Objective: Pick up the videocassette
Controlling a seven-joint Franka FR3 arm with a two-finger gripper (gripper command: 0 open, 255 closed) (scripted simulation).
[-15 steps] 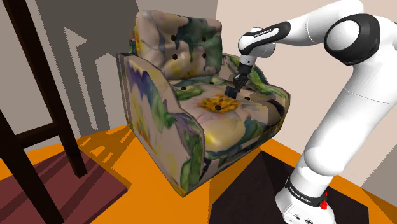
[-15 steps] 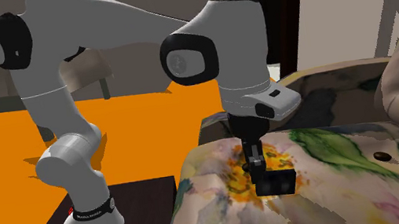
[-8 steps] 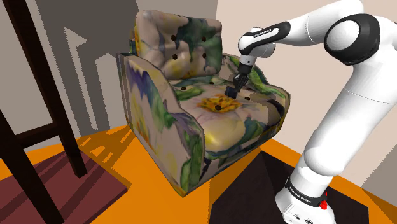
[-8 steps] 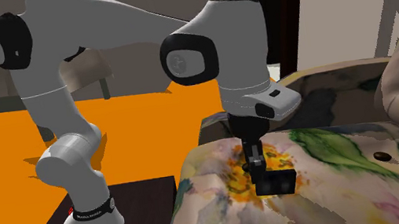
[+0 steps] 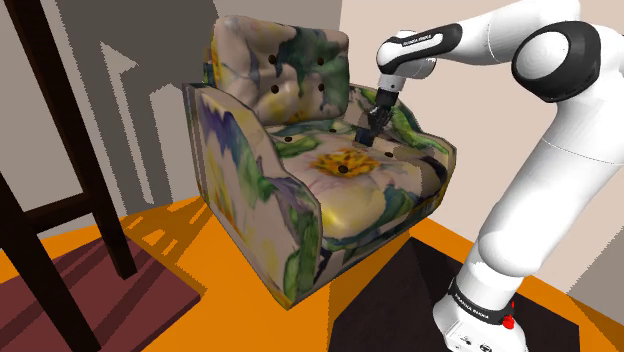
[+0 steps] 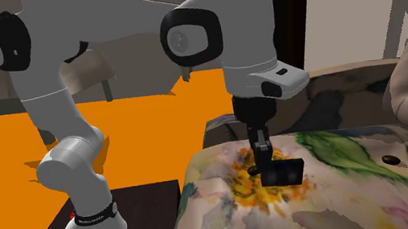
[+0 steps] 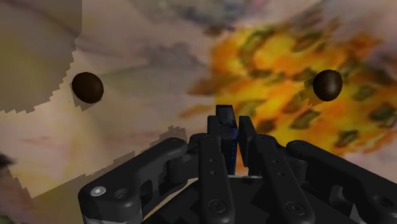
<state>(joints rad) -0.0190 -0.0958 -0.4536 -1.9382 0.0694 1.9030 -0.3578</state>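
The videocassette is a flat black box, hanging edge-on just above the armchair's flowered seat cushion. My black gripper is shut on it and holds it clear of the fabric. Seen from the shoulder camera, the gripper hangs over the seat near the right armrest, the cassette a small dark shape at its tips. In the wrist view the fingers clasp the thin dark cassette between them, over the yellow flower print.
The floral armchair has dark tufting buttons in its seat. A dark wooden frame stands at the shoulder view's left on a maroon rug. The orange floor surrounds the stand.
The gripper has risen with the videocassette, lifting it off the seat cushion. The arm's wrist sits higher than before.
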